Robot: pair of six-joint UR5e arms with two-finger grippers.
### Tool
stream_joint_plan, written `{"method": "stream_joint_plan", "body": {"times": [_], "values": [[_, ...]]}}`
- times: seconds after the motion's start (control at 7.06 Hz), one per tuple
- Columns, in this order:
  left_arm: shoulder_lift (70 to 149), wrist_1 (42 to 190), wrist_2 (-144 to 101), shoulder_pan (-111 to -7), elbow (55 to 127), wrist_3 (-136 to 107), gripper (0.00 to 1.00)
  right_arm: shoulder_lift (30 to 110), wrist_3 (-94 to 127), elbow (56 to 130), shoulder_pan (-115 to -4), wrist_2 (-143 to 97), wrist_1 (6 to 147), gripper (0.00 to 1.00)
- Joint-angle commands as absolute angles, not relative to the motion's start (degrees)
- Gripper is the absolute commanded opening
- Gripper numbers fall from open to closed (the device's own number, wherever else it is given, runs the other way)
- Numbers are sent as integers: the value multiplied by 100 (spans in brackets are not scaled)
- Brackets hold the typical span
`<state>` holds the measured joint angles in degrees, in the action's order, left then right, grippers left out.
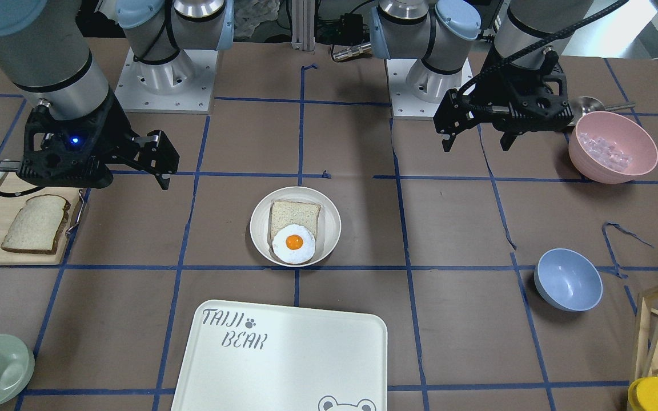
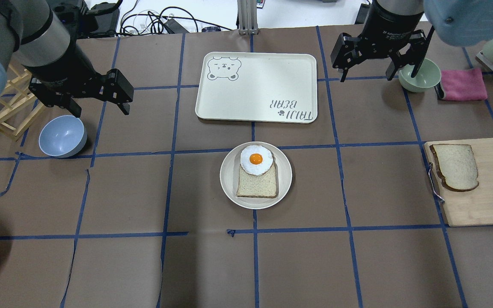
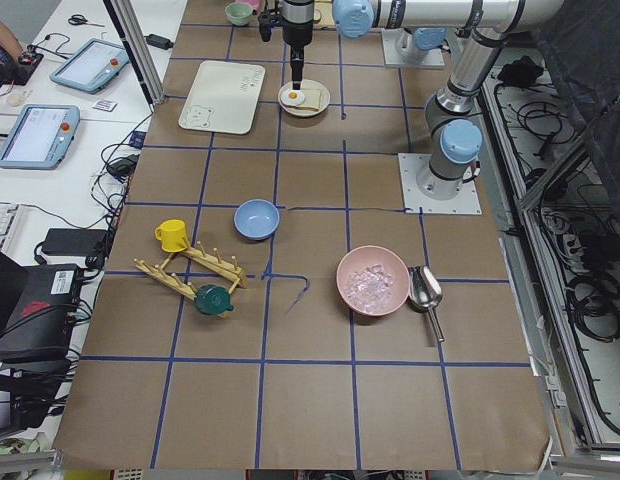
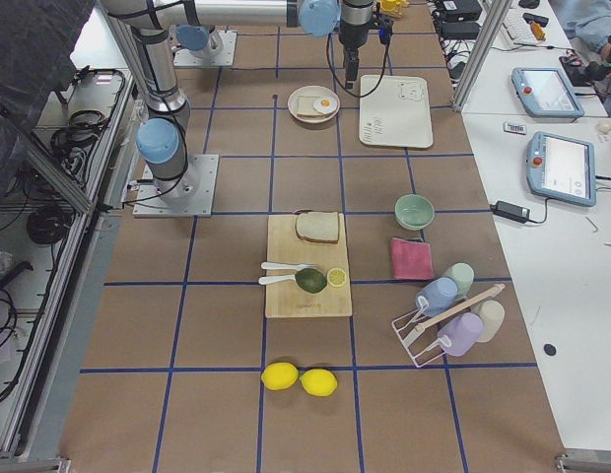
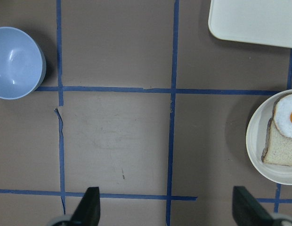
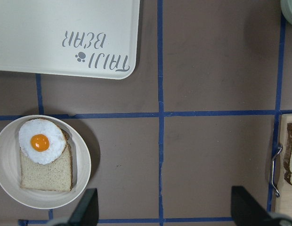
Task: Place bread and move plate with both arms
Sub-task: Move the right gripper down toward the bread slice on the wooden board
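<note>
The bread (image 2: 456,167), a rounded slice with a dark crust, lies on a wooden cutting board (image 2: 482,201) at the table's right; it also shows in the front view (image 1: 36,224). The plate (image 2: 229,175) sits mid-table and holds a paler square slice (image 2: 257,185) topped with a fried egg (image 2: 256,159). My left gripper (image 2: 101,112) is open and empty, hovering above the table near a blue bowl, left of the plate. My right gripper (image 2: 365,76) is open and empty, hovering to the right of the tray, with the bread at the edge of its view. Both wrist views show wide-open fingers.
The "TAIJI BEAR" tray (image 2: 256,87) lies just beyond the plate. A blue bowl (image 2: 62,136) and wooden rack (image 2: 9,115) are at the left. A green bowl (image 2: 420,77) and pink cloth (image 2: 462,84) are at the far right. A pink bowl (image 1: 613,146) stands near the left arm.
</note>
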<state>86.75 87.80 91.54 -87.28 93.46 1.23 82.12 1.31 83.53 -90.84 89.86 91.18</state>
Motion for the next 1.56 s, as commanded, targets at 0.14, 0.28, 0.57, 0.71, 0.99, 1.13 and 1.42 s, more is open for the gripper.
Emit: {"method": "stream_joint_plan", "body": {"times": [0.14, 0.28, 0.57, 0.71, 0.99, 1.13, 1.42], "values": [[8683, 8798, 9176, -8719, 9360, 132, 100, 8226, 79, 8595, -9009, 9035, 9123, 100], [8675, 8772, 9158, -8719, 9352, 123, 100, 8227, 70, 8691, -8930, 9096, 9036, 100], [8675, 8797, 9193, -8719, 9352, 132, 100, 8270, -784, 9034, -8422, 9167, 9000, 100], [8684, 8763, 9211, -8710, 9352, 132, 100, 8192, -834, 9209, -8246, 9263, 9383, 100], [8710, 8745, 9202, -8710, 9343, 123, 100, 8121, -983, 10452, -7343, 9764, 11116, 100], [8693, 8754, 9202, -8710, 9351, 132, 100, 8104, -1193, 11033, -7095, 9773, 11962, 100], [8745, 8745, 9229, -8710, 9360, 132, 100, 7806, -1248, 11687, -6874, 9834, 12652, 89]]}}
